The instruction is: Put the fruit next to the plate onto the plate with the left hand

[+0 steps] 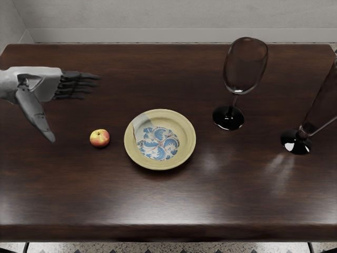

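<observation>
- The left hand (50, 84) hovers over the far left of the dark table (168, 205), fingers straight and apart, holding nothing.
- An apple (99, 138) lies just left of the yellow patterned plate (187, 138), not on it.
- Risk: a glancing grasp could send the round apple rolling away.

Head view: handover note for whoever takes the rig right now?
Left hand open, fingers straight, holding nothing, above the table at its left end, beyond the apple.
Right hand not in view.
Apple on the table just left of the plate, not touching it.
Done: nothing yet.
Left: grasp apple, lift, set on plate.
Two wine glasses stand well to the right.
</observation>
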{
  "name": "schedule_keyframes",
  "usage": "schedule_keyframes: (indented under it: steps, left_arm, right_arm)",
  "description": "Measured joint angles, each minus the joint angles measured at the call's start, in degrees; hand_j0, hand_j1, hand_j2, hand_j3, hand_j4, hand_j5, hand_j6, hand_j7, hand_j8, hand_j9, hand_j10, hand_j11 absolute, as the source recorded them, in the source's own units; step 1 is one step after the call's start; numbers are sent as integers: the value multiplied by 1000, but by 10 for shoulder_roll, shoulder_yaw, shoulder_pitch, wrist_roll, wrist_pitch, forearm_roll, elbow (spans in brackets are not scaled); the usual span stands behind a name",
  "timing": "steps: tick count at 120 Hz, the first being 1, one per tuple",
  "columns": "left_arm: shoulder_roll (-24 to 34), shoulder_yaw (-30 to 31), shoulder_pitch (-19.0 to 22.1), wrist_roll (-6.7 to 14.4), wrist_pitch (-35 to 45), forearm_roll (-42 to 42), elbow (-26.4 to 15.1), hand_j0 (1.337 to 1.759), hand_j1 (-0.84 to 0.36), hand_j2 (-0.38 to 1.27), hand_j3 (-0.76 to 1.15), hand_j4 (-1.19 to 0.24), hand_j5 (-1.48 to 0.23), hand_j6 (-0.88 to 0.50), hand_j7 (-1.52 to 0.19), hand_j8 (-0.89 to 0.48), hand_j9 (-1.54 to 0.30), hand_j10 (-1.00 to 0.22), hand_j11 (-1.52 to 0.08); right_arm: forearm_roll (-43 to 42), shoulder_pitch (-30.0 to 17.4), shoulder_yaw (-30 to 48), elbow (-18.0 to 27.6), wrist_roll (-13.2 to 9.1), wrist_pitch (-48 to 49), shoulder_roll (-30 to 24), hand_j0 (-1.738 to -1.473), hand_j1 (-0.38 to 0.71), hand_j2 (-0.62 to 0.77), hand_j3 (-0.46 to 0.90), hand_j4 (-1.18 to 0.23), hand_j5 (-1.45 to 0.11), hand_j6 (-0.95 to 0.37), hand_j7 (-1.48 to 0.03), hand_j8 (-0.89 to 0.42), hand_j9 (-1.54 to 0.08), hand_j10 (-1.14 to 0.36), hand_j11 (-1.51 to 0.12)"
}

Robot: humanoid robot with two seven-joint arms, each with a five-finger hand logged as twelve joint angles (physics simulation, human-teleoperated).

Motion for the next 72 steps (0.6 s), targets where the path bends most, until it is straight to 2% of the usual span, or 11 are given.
schedule_keyframes:
  steps: [10, 15, 20, 27, 30, 35, 40, 52, 65, 72]
  left_arm:
    - [-1, -1, 0, 3, 0, 1, -6, 1658, 328, 4, 0, -22, -25, -22, -25, -22, -25, -22, -24]
    - [-2, -1, -4, 20, 0, 1, -9, 1658, 328, 4, 0, -22, -25, -23, -25, -23, -25, -22, -24]
    - [-15, -3, -21, 51, 0, 2, -10, 1658, 328, 5, 0, -22, -25, -23, -25, -23, -25, -22, -24]
    - [-81, -4, -54, 120, 0, 9, -12, 1658, 328, 5, 0, -23, -25, -24, -25, -24, -25, -23, -25]
    - [-91, -4, -62, 144, 0, 31, -13, 1658, 327, 4, 0, -23, -25, -24, -25, -23, -25, -23, -25]
    - [-99, -5, -64, 172, 0, 73, -17, 1658, 327, 4, 0, -23, -25, -24, -25, -23, -25, -22, -25]
    - [-96, -7, -66, 191, 3, 108, -30, 1658, 327, 4, 0, -23, -25, -24, -25, -24, -25, -23, -25]
    - [-106, -11, -59, 215, 80, 222, -76, 1658, 327, 4, 0, -23, -25, -24, -25, -24, -25, -23, -25]
    - [-152, -10, 3, 225, 197, 353, -101, 1658, 327, 4, 0, -23, -26, -25, -25, -24, -25, -23, -25]
    - [-154, -9, 15, 227, 243, 401, -107, 1658, 327, 5, 0, -24, -26, -26, -26, -25, -25, -24, -25]
  right_arm:
    - [0, 0, 0, 0, -2, 0, 0, -1658, -349, 0, 0, 0, 0, 0, 0, 0, 0, 0, 0]
    - [0, 0, 0, 0, -3, 0, 0, -1658, -349, 0, 0, 0, 0, 0, 0, 0, 0, 0, 0]
    - [0, 0, 0, 0, -3, 0, 0, -1658, -349, 0, 0, 0, 0, 0, 0, 0, 0, 0, 0]
    - [0, 0, 0, 0, -3, 0, 0, -1658, -349, 0, 0, 0, 0, 0, 0, 0, 0, 0, 0]
    - [0, 0, 0, 0, -4, 1, 0, -1658, -349, 0, 0, 0, 0, 0, 0, 0, 0, 0, 0]
    - [0, -1, 0, 0, -4, 1, 0, -1658, -349, 0, 0, 0, 0, 0, 0, 0, 0, 0, 0]
    - [0, -1, 0, 0, -4, 1, 0, -1658, -349, 0, 0, 0, 0, 0, 0, 0, 0, 0, 0]
    - [0, -3, 0, 0, -4, 1, 0, -1658, -349, 0, 0, 0, 0, 0, 0, 0, 0, 0, 0]
    - [0, -4, 0, 0, -4, 1, 0, -1658, -349, 0, 0, 0, 0, 0, 0, 0, 0, 0, 0]
    - [0, -5, 0, 0, -4, 1, 0, -1658, -349, 0, 0, 0, 0, 0, 0, 0, 0, 0, 0]
